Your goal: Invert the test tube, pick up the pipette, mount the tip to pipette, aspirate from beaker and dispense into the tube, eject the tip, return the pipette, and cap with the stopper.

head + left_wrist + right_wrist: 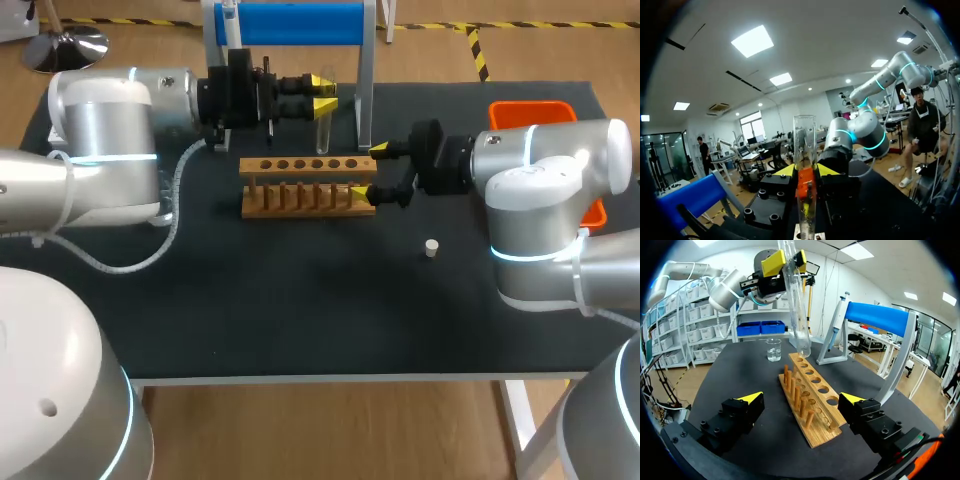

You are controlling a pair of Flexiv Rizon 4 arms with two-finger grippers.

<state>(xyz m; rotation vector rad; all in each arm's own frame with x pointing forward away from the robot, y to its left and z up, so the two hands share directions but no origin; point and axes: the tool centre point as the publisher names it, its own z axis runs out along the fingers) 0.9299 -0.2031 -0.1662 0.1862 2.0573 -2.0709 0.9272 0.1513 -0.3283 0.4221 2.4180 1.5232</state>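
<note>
My left gripper [323,93] is shut on a clear test tube [320,130], which it holds upright over the far side of the wooden rack [308,185]. In the right wrist view the test tube [796,310] hangs with its rounded end down just above the far holes of the rack [810,395]. In the left wrist view the test tube [805,140] stands between the yellow tips of the left gripper [805,171]. My right gripper [370,171] is open, with its fingers either side of the rack's right end. A small stopper [431,248] lies on the mat near my right arm.
The blue pipette stand [290,22] rises behind the rack, with the pipette [838,320] hanging at its side. A glass beaker [773,349] sits beyond the rack's far end. An orange bin [535,108] is at the back right.
</note>
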